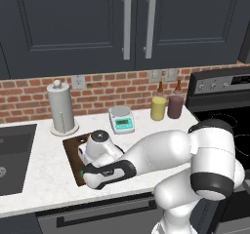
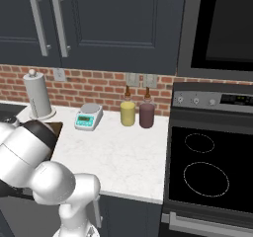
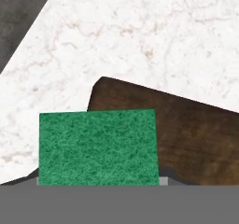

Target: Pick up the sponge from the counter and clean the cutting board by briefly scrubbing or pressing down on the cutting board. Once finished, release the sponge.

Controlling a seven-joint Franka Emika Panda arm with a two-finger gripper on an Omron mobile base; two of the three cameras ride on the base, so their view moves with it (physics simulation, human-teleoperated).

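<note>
Green sponge (image 3: 96, 147) held between the gripper fingers, over the cutting board (image 3: 196, 139) for scrubbing.

Counter (image 1: 49, 179): you see white marbled stone | on it: cutting board (image 1: 73, 147), paper towel holder (image 1: 61, 107), digital scale (image 1: 121, 119), yellow bottle (image 1: 157, 106), dark red bottle (image 1: 176, 105) against brick wall.

The white Franka Panda arm with dark joints (image 1: 161, 152) folds low and reaches left, its wrist (image 1: 105, 172) bent down near the front edge.
</note>
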